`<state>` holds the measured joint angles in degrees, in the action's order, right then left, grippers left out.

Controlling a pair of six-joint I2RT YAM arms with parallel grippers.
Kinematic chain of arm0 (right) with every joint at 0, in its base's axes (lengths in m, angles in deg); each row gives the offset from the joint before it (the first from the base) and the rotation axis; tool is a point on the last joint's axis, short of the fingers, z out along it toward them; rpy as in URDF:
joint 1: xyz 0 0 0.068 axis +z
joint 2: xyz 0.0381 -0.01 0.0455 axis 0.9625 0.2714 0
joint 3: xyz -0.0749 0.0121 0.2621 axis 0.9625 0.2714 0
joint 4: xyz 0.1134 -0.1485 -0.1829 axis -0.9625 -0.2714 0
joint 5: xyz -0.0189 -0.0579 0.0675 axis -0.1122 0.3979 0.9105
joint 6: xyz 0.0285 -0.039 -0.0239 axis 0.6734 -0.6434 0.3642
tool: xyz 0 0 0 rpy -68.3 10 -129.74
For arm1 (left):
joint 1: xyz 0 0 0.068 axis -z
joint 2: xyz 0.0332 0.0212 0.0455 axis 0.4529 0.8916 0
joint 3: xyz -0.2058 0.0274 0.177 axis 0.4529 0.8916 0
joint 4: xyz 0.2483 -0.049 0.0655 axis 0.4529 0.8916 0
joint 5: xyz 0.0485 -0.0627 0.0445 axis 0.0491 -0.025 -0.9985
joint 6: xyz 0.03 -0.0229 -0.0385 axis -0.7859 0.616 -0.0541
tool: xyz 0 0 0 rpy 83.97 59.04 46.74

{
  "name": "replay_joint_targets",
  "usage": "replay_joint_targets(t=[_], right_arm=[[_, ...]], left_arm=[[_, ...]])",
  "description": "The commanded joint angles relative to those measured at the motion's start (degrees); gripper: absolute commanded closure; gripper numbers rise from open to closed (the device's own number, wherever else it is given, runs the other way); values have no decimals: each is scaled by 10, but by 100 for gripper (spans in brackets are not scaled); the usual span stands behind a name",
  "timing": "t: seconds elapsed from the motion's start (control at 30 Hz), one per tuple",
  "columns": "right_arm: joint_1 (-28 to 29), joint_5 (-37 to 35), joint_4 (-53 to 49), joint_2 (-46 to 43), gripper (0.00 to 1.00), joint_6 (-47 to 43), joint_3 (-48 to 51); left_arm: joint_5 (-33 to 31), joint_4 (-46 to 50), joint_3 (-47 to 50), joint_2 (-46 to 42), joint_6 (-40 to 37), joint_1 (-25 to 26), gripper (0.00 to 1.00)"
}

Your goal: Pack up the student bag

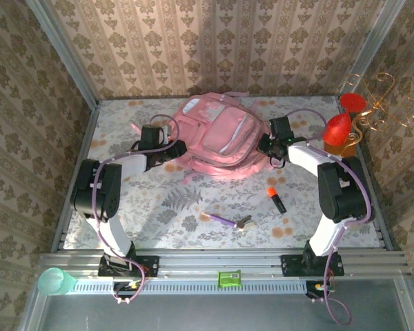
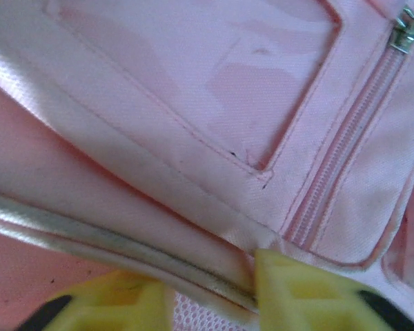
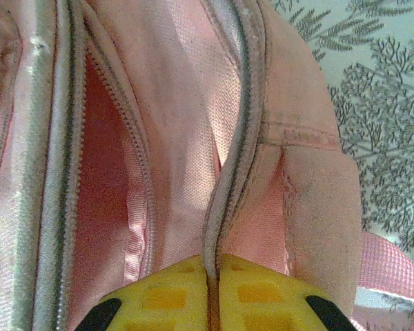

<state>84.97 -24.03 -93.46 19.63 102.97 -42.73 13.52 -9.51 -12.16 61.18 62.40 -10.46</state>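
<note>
The pink student bag (image 1: 217,134) lies flat at the back middle of the table, front pockets up. My left gripper (image 1: 181,148) is at its left side. In the left wrist view its yellow fingers (image 2: 303,296) stand a little apart, with the bag's grey-white piped edge (image 2: 124,245) and white mesh showing between them. A zip pull (image 2: 403,31) shows at the top right. My right gripper (image 1: 265,146) is at the bag's right side. Its fingers (image 3: 262,293) are pressed together on the piped rim (image 3: 234,172) beside the unzipped main opening (image 3: 100,207).
An orange marker (image 1: 277,199) lies on the table in front of the bag's right side. A purple pen (image 1: 222,219) and a small pale object (image 1: 245,222) lie nearer the front. A gold wire stand with red pieces (image 1: 339,127) is at the right edge. A green cup (image 1: 55,281) sits on the front rail.
</note>
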Motion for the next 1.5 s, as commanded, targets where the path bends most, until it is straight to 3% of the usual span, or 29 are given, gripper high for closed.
replay_joint_targets(t=[0.0,0.13,0.23,0.33,0.5,0.63,0.83,1.03,1.3,1.47], right_arm=[[-3,3,-33,13,84,-45,-52],[-5,-61,-122,14,73,-91,-121],[-5,-125,-165,-16,57,-99,-132],[5,-145,-171,-74,46,-95,-99],[130,-120,-159,-164,40,-74,-39],[260,-67,-121,-154,40,-15,-16],[353,-29,-36,-71,47,70,-21],[359,-27,35,15,55,124,-41],[351,-50,73,77,56,161,-70],[339,-42,110,100,65,192,-71]], left_arm=[[33,-38,8,9,6,7,81],[38,-79,46,-15,29,14,99],[30,-111,83,-45,56,24,100],[4,-144,126,-80,91,39,100],[-50,-165,169,-121,130,68,100],[-67,-185,187,-129,148,74,100],[-71,-179,185,-132,139,74,100],[-69,-179,187,-132,138,74,100],[-71,-173,189,-141,130,74,100],[-71,-175,190,-141,128,74,100]])
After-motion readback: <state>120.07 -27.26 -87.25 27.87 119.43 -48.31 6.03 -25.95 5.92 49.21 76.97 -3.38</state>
